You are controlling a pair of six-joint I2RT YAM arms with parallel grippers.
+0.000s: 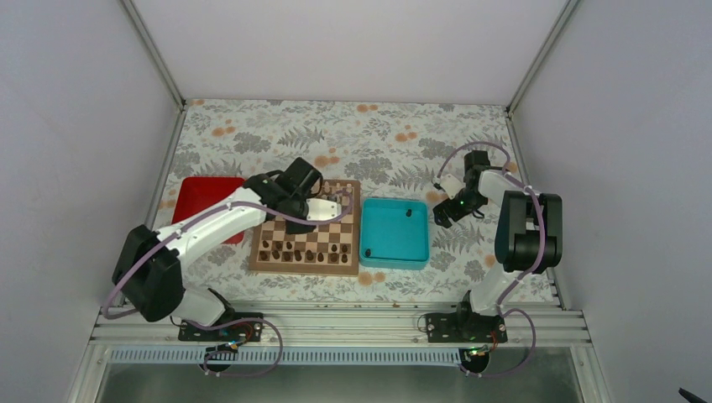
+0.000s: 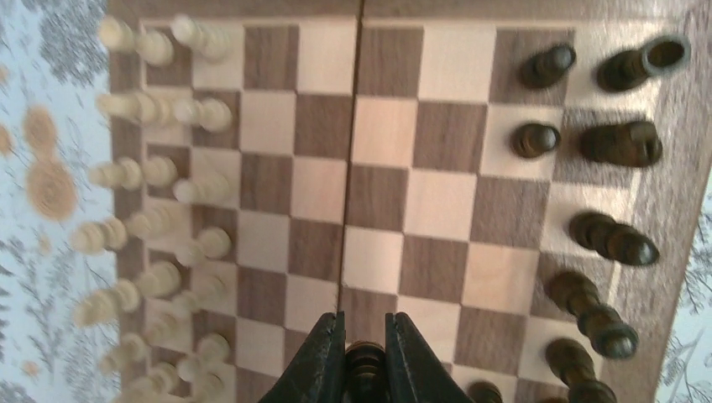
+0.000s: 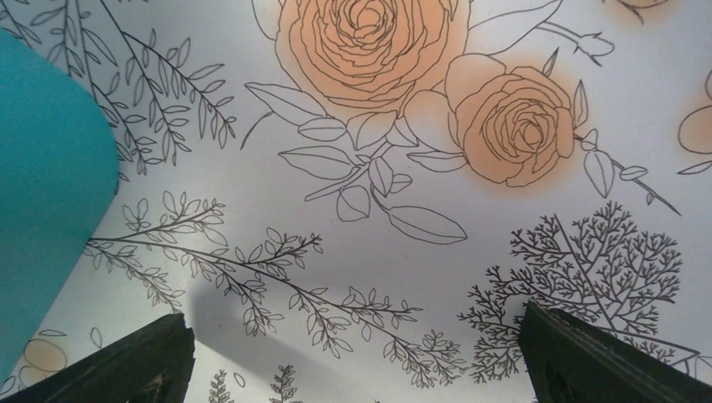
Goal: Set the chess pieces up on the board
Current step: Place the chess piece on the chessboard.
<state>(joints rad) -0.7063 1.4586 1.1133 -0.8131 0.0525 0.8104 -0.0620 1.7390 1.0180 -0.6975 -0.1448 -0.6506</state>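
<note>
Left claw (image 2: pixel 365 329) is pinched narrow on one dark piece (image 2: pixel 366 369), with the fingers (image 2: pixel 323 365) tight on both sides of it. It's over the board (image 2: pixel 437 210). From the top camera that claw (image 1: pixel 329 208) is over the middle of the board (image 1: pixel 270 267), with the arm stretched across from the near left.

The other dark pieces (image 1: pixel 304 250) sit in the two near rows of the board. In the left wrist shot they (image 2: pixel 620 143) run down the right edge of the picture. The pale pieces (image 2: pixel 159 172) are bunched along the left edge and pretty blurry. I can't tell whether the held piece is touching a square or is above one.

Right claw (image 3: pixel 374 361) is spread wide with nothing in it, over the floral cloth (image 3: pixel 369 210). It's just right of the teal tray (image 3: pixel 42 168). From the top it (image 1: pixel 442 211) is near that tray's far right corner.

The teal tray (image 1: pixel 393 262) is right beside the board and has two strays (image 1: pixel 408 212) in it: one by the far wall, one in the near left corner. The red tray (image 1: pixel 201 197) is on the left of the board, partly under the left arm.
</note>
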